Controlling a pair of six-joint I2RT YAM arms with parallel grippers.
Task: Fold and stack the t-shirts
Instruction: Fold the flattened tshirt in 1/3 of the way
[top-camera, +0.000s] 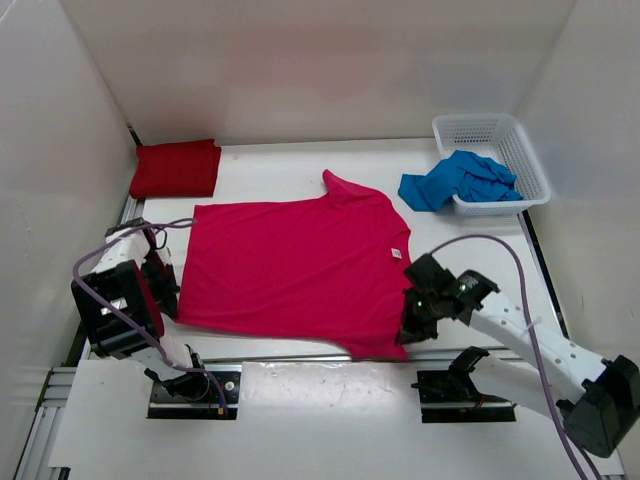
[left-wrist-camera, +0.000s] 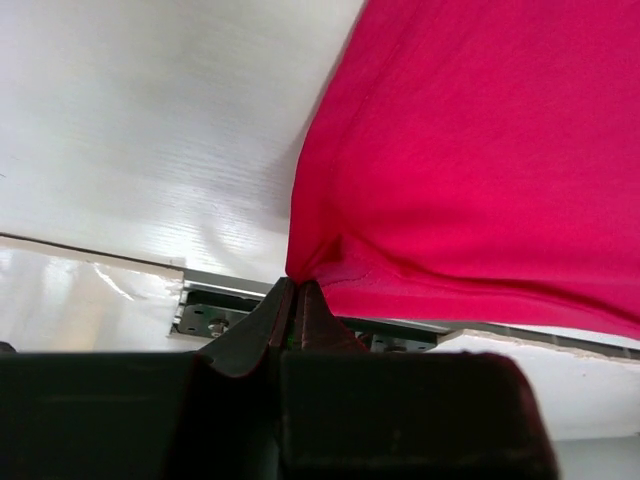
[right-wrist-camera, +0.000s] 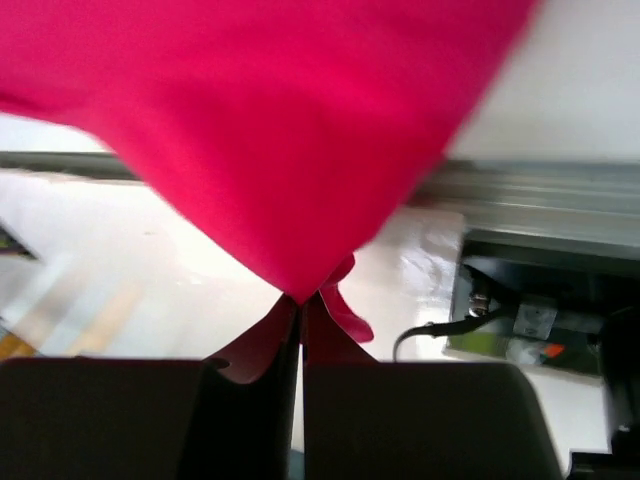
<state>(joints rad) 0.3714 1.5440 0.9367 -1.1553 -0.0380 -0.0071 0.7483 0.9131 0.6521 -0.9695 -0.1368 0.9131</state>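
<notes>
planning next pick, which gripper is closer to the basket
Right. The right gripper pinches the pink shirt in front of the basket; the left gripper pinches its opposite corner.

top: looked down from high behind left claw (top-camera: 170, 300) and right claw (top-camera: 405, 335), whole table (top-camera: 290, 160) | wrists: each close behind own claw, facing down | shared: pink t-shirt (top-camera: 290, 270) edge

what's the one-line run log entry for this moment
pink t-shirt: spread flat | left gripper: shut on near-left corner | right gripper: shut on near-right edge | red t-shirt: folded, far left | blue t-shirt: spilling from basket
</notes>
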